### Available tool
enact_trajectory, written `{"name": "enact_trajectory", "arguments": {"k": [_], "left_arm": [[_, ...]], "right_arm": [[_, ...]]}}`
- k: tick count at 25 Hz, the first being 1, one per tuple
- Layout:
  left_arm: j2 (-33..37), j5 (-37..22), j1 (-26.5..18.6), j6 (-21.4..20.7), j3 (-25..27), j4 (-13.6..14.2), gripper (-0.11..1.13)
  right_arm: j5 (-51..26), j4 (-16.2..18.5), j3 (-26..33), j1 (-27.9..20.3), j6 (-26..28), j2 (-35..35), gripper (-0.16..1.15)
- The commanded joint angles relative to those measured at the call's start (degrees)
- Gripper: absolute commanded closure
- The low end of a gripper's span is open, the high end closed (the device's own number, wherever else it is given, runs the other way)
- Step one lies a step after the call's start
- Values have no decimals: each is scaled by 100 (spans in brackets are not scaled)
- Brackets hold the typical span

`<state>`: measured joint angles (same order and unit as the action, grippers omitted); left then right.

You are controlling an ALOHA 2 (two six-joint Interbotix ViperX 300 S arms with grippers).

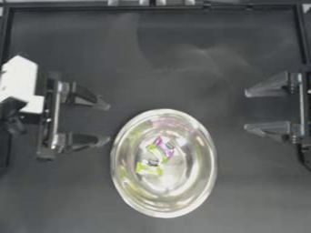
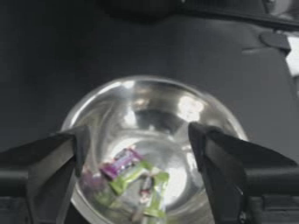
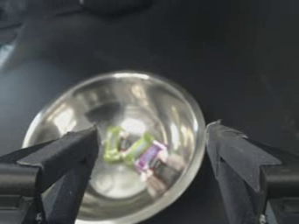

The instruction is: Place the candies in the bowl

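Observation:
The shiny silver bowl [image 1: 124,182] sits at the table's lower middle. Inside it lie the candies: a purple-pink one [image 1: 164,146], yellow-green ones [image 1: 148,169] and a pale one between them. The left wrist view shows the bowl [image 2: 88,105] with the purple candy [image 2: 121,162] and the green ones [image 2: 156,192]. The right wrist view shows the bowl [image 3: 181,105] and candies [image 3: 133,148] too. My left gripper [image 1: 104,123] is open at the left, short of the bowl's rim. My right gripper [image 1: 249,111] is open at the right, drawn back. Both hold nothing.
A dark frame [image 1: 158,6] runs along the table's far edge and sides. The left arm's white housing [image 1: 18,84] stands at the left edge.

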<state>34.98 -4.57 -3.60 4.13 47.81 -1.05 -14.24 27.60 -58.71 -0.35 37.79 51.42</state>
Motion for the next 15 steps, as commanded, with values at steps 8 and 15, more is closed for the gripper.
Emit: {"name": "enact_trajectory", "arguments": {"k": [8, 15], "left_arm": [[765, 800, -229, -97, 633, 202, 4], [976, 1415, -264, -105, 984, 211, 4]], "right_arm": [[659, 158, -167, -308, -18, 272, -2], [1310, 158, -369, -580, -44, 299, -2]]}}
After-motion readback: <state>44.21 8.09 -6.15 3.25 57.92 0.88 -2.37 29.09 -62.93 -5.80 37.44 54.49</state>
